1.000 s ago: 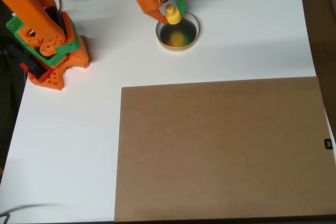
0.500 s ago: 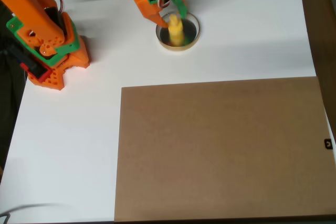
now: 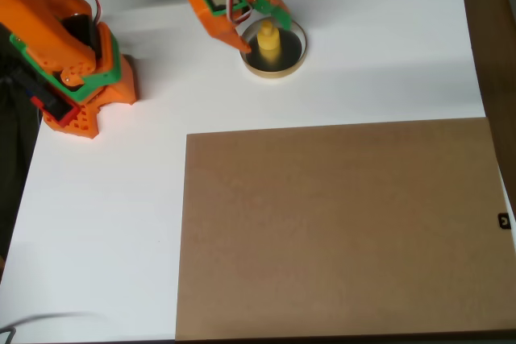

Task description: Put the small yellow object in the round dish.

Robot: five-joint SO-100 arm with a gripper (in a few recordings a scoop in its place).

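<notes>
The small yellow object [image 3: 268, 42] stands upright inside the round dish [image 3: 292, 62], knob up, on the dish's dark inside. The dish sits on the white table near the top middle of the overhead view. My orange and green gripper [image 3: 264, 28] hangs over the dish's upper left rim, open, with one finger on each side of the yellow piece and a gap around it. Nothing is held between the fingers.
The arm's orange base [image 3: 68, 78] stands at the left edge. A large brown cardboard sheet [image 3: 339, 227] covers the lower right of the white table [image 3: 105, 223]. A dark strip runs along the right edge.
The gripper opened and let go of the yellow piece, which now stands in the dish. The gripper has shifted slightly left.
</notes>
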